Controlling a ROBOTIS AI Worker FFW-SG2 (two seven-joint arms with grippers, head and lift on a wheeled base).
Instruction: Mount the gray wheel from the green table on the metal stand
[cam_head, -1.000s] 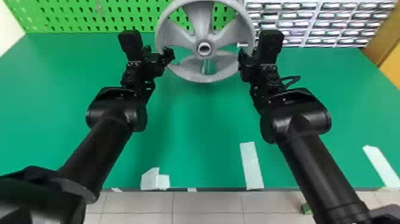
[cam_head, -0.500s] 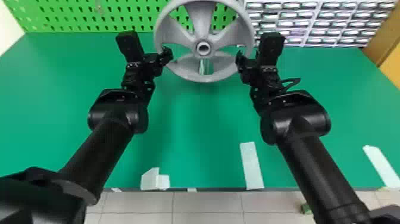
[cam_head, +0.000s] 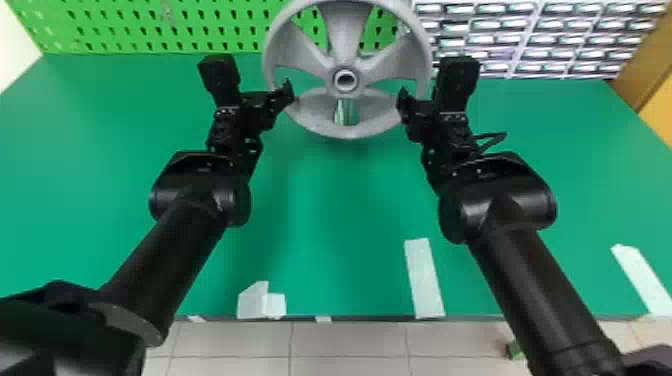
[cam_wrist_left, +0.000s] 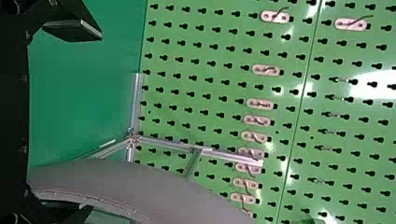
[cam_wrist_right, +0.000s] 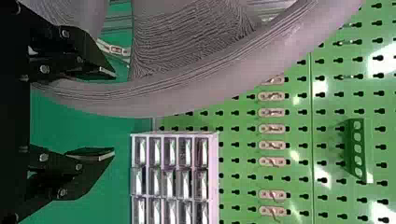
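The gray wheel (cam_head: 345, 127) stands face-on at the back middle in the head view, a strip of the metal stand (cam_head: 346, 112) showing through it. My left gripper (cam_head: 287, 95) is at its left rim and my right gripper (cam_head: 404, 102) at its right rim. In the left wrist view the fingers of my left gripper (cam_wrist_left: 70, 119) are wide apart, the wheel (cam_wrist_left: 135, 191) by the lower one; the stand's bars (cam_wrist_left: 168, 143) lie beyond. My right gripper (cam_wrist_right: 105, 114) is open too, the rim (cam_wrist_right: 140, 100) between its fingers, close to the upper one.
A green pegboard (cam_head: 115, 25) rises behind the green table (cam_head: 340, 225). At the back right stands a rack of small drawers (cam_head: 530, 37). White tape strips (cam_head: 424, 277) lie near the table's front edge. A green holder (cam_wrist_right: 357, 149) hangs on the pegboard.
The wheel has shifted slightly to the right over the last half second. My right gripper's inner finger sits a little farther left than a second ago; both arms have otherwise hardly moved.
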